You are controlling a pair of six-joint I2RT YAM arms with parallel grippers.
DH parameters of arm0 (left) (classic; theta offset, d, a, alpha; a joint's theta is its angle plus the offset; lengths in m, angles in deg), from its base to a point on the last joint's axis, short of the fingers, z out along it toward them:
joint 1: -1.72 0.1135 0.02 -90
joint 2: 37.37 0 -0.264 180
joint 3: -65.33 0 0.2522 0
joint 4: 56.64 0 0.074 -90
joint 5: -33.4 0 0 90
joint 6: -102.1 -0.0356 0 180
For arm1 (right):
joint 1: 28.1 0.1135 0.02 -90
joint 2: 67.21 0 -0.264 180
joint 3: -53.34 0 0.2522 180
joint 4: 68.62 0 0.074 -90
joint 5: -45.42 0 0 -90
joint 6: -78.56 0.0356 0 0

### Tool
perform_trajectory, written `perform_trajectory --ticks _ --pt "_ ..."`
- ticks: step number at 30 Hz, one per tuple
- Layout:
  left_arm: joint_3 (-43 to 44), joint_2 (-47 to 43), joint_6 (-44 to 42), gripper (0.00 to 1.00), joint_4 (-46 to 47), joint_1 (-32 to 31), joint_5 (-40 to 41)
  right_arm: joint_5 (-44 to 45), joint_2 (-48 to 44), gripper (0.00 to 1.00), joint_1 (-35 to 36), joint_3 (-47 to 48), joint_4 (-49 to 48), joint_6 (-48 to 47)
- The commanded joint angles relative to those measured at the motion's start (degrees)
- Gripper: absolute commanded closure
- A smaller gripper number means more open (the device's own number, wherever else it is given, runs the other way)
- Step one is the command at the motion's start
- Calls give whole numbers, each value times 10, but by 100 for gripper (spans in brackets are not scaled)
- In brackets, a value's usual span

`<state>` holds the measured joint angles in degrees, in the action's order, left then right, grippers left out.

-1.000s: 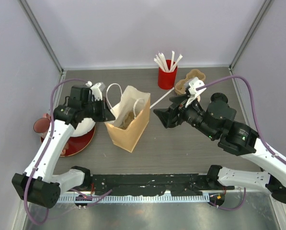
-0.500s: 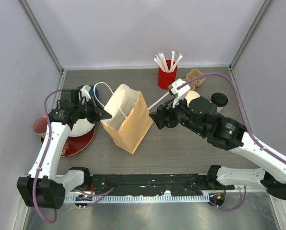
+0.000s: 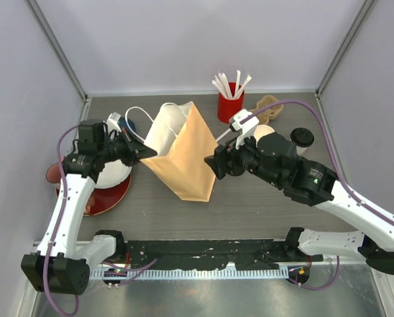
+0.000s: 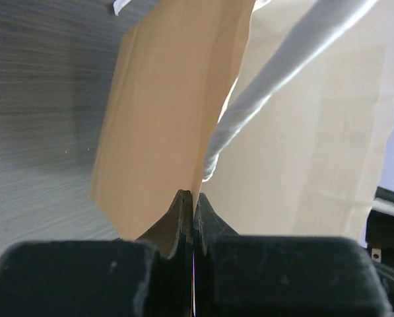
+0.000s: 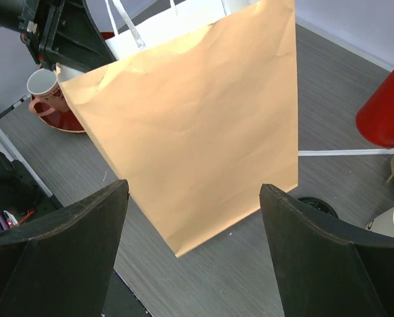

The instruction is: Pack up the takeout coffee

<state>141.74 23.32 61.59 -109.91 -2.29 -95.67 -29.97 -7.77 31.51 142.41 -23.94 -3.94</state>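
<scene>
Step in hand: readying the paper bag. By my reading the packing itself has not begun, since neither arm holds a cup.
Left gripper: pressed together on the bag's top edge, beside a white cord handle.
Right gripper: spread wide and empty, facing the bag's broad brown side from just beside it. Whether a finger touches the paper I cannot tell.
Bag: tilted, not upright. Its broad side faces up in the overhead view, and the pale inside shows at the back left.
Coffee, where: 1 lidded cup stands on the table to the right, behind the right arm and well apart from the bag. The 2nd I cannot make out for certain.
Coffee, look: a small white paper cup, upright, with a round black lid that seems properly seated.
Nearby: a red cup of straws at the back, and a red plate with a mug at the left.
Next move: the bag probably needs setting on its base with the mouth held wide. Then the right gripper must turn back to the cup, close around its wall below the lid, and carry it level.
Risk: squeezing may buckle the paper wall or pop the lid, and a leaning bag may tip the cup.
</scene>
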Motion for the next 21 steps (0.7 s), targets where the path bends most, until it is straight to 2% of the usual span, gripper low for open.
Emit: perform_trajectory --ticks 1,5,14,18,20,21 --pt "-54 -32 -19 100 4 2 7 3 -18 14 0 5 -19 0" --pt "-136 -26 -83 100 -35 2 64 -11 -9 15 0 2 -20 7" --pt "-140 -24 -121 100 -40 3 105 -28 4 15 -1 -10 -31 13" --pt "-102 -23 -174 100 -50 1 116 -34 9 15 0 -9 -31 13" --pt "-50 -24 -210 100 -55 -4 133 -35 11 15 0 -9 -32 10" --pt "-33 -26 -255 100 -58 -13 140 -35 12 15 -1 -8 -33 9"
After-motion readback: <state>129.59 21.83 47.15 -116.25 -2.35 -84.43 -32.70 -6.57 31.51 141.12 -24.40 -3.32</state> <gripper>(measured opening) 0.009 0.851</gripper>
